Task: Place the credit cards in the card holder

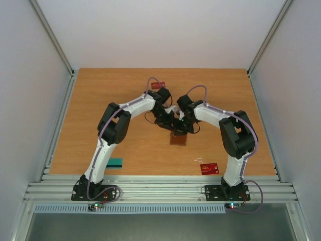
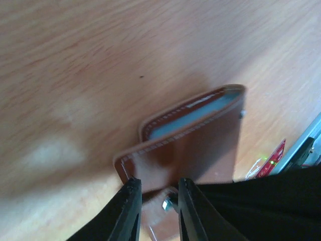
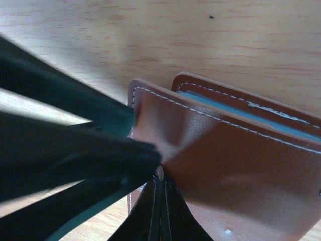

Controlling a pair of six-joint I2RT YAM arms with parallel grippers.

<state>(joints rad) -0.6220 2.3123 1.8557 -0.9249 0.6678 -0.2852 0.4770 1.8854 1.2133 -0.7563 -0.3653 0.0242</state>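
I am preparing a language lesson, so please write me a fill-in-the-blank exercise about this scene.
1. The right gripper has its jaws ____ on the card holder.
2. The teal card lies beside the ____ arm's base.
3. In the top view, ____ red cards lie on the table.
Missing words: shut; left; two.

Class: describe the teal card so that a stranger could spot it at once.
Find the near edge of the wooden table, by the left arm's base. A flat teal card lies there alone. The other loose cards in view are red.
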